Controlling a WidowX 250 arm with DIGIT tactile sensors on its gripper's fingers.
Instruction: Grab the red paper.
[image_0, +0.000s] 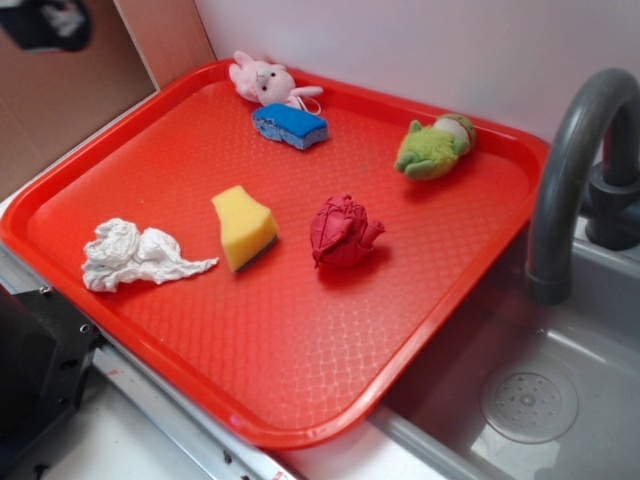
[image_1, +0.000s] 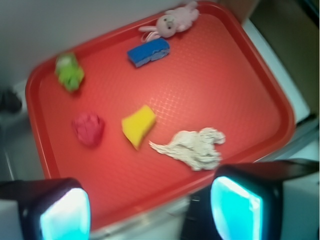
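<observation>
Red paper (image_0: 344, 232) alone mid-tray, just right of yellow sponge (image_0: 245, 227).
Gripper (image_1: 150, 210) spread wide, empty, above near rim of red tray (image_0: 300, 430); bare tray all around wad.

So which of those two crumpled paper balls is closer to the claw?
The white crumpled paper, lying just above the open gripper in the wrist view. The red paper sits farther off, beside the yellow sponge.

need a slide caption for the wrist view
Open end effector above a red tray holding the red paper, white paper, sponges and plush toys.
</observation>
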